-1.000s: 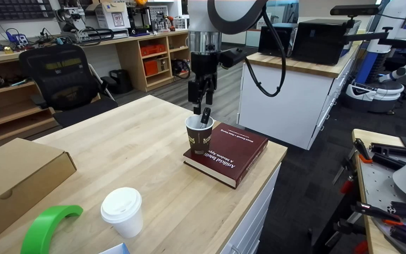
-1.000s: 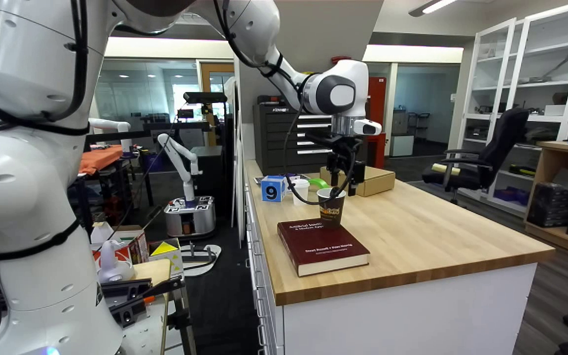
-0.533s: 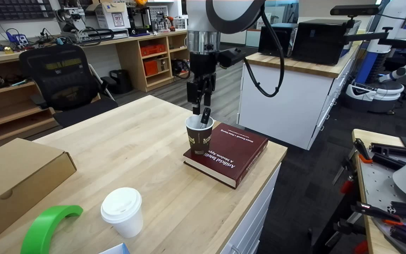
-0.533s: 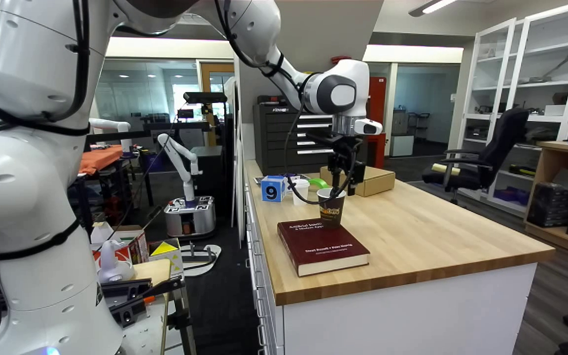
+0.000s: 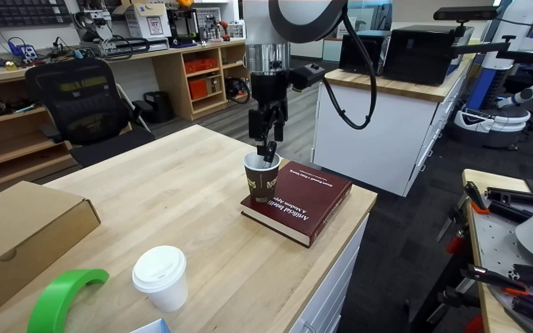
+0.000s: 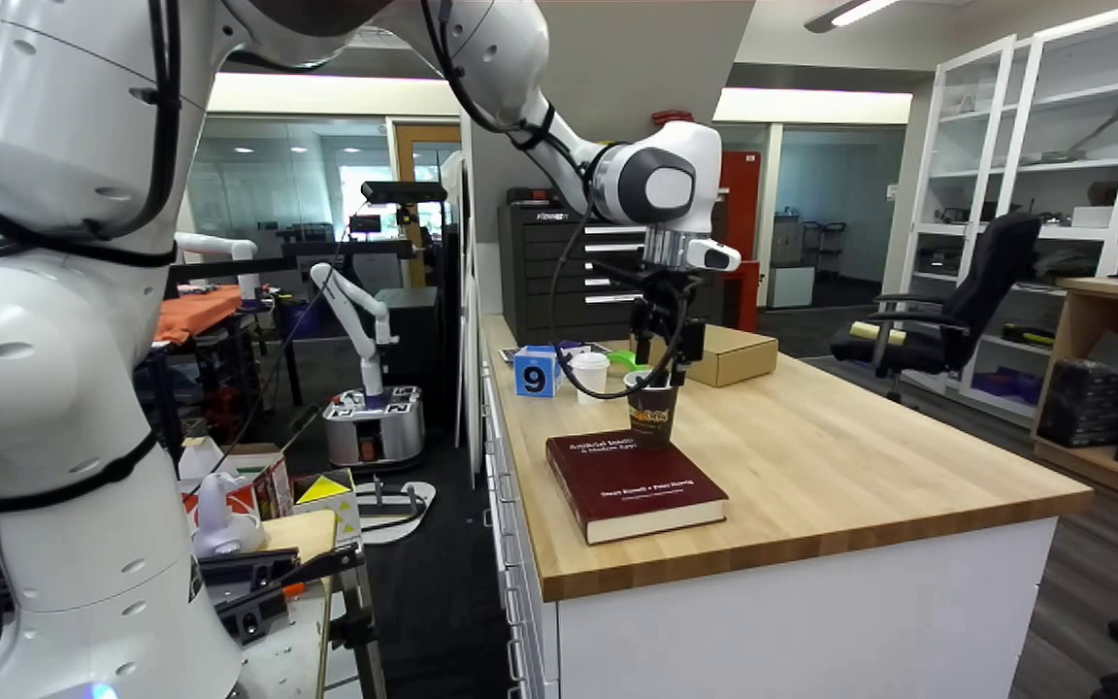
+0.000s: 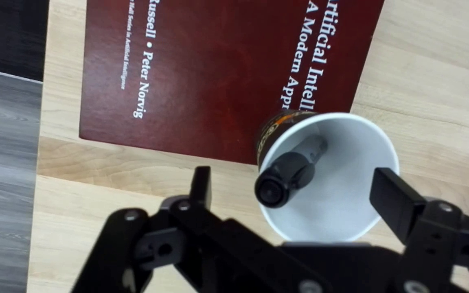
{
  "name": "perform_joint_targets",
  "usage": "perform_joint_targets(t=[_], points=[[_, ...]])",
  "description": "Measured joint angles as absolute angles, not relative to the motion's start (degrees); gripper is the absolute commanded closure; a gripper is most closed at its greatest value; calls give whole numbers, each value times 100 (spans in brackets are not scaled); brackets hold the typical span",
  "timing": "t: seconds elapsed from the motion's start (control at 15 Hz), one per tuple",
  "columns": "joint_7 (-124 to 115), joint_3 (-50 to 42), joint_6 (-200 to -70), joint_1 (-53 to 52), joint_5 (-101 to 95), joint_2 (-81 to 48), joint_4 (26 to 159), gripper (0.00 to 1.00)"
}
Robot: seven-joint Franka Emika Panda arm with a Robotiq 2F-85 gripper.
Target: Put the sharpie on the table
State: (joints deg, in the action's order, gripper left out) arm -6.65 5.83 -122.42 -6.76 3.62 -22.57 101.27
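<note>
The sharpie, black cap end up, leans inside the brown paper cup in the wrist view. Its cap also shows above the cup rim in an exterior view. The cup stands upright on a dark red book, which lies on the pale wood table. My gripper is open and empty, pointing down just above the cup. In the wrist view the sharpie's cap lies between the spread fingers, nearer the left one, apart from both. In an exterior view the gripper overlaps the cup rim and the sharpie is hard to make out.
A white lidded cup, a green arch, a cardboard box and a blue number box stand on the table. The book lies near a table corner. A black cable hangs in a loop beside the gripper.
My gripper has shifted slightly sideways. The cup, sharpie and book have not moved.
</note>
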Motion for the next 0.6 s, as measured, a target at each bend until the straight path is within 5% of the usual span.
perform_joint_targets(t=[0.07,0.6], points=[[-665,588,-12195,-679,393,-2257,10130,25],[-665,591,-12167,-681,423,-2257,10139,74]])
